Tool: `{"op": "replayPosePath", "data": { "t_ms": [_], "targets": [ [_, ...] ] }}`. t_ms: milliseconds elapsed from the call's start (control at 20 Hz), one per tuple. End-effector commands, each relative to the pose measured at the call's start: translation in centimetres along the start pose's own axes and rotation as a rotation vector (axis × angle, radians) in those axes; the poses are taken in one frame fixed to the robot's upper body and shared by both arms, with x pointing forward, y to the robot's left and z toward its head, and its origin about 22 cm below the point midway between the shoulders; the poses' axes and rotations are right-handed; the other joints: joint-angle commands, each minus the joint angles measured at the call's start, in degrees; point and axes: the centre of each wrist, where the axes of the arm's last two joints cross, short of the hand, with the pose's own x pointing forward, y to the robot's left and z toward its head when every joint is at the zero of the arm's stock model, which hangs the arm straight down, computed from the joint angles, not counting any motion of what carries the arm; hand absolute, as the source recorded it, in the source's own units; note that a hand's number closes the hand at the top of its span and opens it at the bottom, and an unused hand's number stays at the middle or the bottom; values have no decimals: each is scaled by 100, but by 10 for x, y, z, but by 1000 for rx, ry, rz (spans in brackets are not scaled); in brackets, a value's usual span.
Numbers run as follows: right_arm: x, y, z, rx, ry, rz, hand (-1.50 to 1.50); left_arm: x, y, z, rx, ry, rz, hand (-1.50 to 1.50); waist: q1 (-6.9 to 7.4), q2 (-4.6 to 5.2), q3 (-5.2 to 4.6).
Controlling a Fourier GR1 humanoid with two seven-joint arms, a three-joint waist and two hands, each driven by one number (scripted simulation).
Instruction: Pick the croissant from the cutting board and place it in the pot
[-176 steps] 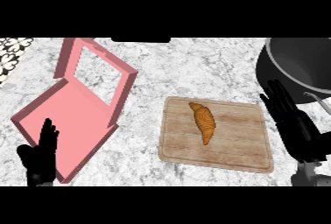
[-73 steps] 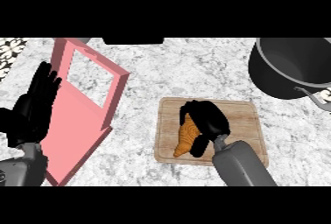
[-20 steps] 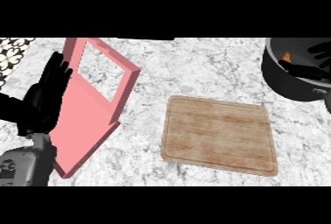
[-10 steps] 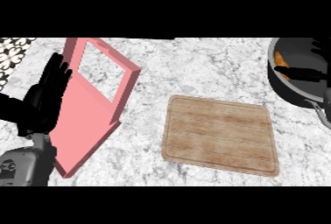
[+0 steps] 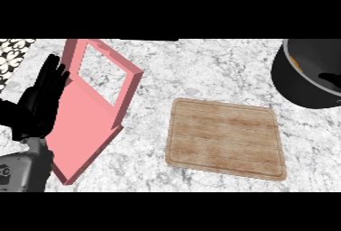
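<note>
The wooden cutting board lies in the middle of the counter with nothing on it. The dark pot stands at the top right, partly cut off by the view's edge. Inside its left wall a thin orange sliver shows, which looks like the croissant. Only a dark part of my right hand shows, over the pot's inside at the right edge. My left hand rests open at the far left, fingers up, holding nothing.
A pink frame-like board lies slanted on the counter between my left hand and the cutting board. A patterned black-and-white patch sits at the top left corner. Marble counter shows around the board.
My right hand has drawn back toward the right edge over the pot, so less of it shows. The left hand and the cutting board have not moved.
</note>
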Motion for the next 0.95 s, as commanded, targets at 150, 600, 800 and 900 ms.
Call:
{"op": "replayPosePath", "data": {
  "t_ms": [150, 600, 800, 900],
  "targets": [
    [-8, -69, 13, -7, -3, -62, -150, 3, 7, -1, 6, -3, 4, 0, 15, 15, 9],
    [-10, -122, 28, 41, 11, -45, -150, -16, 2, 11, 22, 1, -8, 0, -2, -9, 7],
    [-34, -121, 49, 34, 9, -26, -150, 7, -4, 10, -4, -3, 2, 0, 11, -22, 14],
    [-15, -136, 38, 53, 18, -43, -150, 2, -9, 13, 10, 9, 2, 0, 17, -23, 13]
  ]
}}
